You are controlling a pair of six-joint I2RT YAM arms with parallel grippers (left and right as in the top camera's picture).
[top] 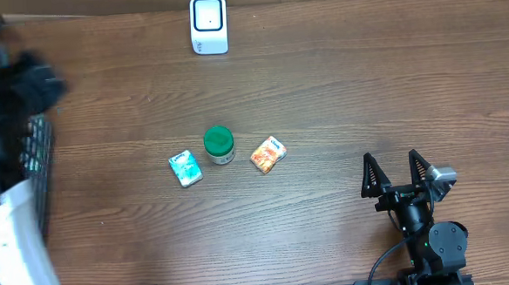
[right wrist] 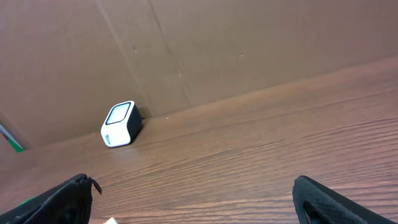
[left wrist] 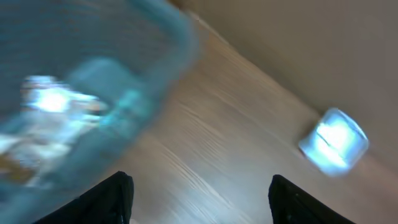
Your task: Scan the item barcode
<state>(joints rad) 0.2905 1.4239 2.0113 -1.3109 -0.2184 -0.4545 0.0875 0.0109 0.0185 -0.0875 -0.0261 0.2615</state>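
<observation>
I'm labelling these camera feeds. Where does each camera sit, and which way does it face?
Overhead: above the brown wooden table, looking straight down; the right hand, open, shows bottom right.
Left wrist: on the left arm, blurred, facing a teal basket; the left hand, open, frames the bottom.
Right wrist: low over the table, facing the brown cardboard wall; its fingertips in both bottom corners.
Shared: all three show the small white box-shaped scanner.

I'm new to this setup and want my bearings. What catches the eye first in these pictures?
Three small items sit in a loose row mid-table: a teal packet, a green-lidded round jar and an orange packet. A white box-shaped barcode scanner stands alone at the far edge. The right gripper rests open at the front right, while the left arm is a blur at the left edge by a dark mesh basket.
</observation>
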